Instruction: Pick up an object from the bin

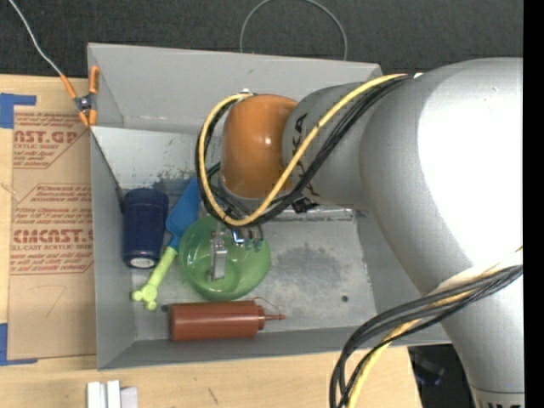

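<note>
Gripper (221, 260) is positioned at a translucent green round bowl (252, 270), left of centre in the grey bin (327, 266), directly under the orange wrist cover (255, 147). Jaw state cannot be told, so no grasp is confirmed. A tool with a yellow-green handle and light blue head (158, 274) is laid diagonally just left of the bowl. A dark blue cylinder (143, 226) is placed further left, by the wall. A red-brown squeeze bottle (214, 321) is laid on its side below the bowl, nozzle pointed right.
</note>
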`<state>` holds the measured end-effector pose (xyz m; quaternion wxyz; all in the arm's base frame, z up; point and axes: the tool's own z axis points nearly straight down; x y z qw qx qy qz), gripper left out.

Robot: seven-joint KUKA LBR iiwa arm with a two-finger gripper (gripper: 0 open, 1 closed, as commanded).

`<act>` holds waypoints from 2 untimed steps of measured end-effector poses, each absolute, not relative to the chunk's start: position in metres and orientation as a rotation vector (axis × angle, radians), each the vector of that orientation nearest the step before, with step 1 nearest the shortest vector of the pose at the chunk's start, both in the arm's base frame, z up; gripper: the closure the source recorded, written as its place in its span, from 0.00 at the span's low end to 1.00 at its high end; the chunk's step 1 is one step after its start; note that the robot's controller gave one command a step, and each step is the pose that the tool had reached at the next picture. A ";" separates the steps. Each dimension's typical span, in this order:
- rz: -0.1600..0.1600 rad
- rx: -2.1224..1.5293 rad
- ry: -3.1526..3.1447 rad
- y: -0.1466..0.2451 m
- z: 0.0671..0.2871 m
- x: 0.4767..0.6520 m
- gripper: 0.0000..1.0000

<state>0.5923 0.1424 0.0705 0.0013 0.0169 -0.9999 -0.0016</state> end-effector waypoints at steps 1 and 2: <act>-0.004 0.101 -3.145 0.116 0.125 0.593 0.00; -0.007 0.056 -3.137 0.144 0.070 0.592 0.00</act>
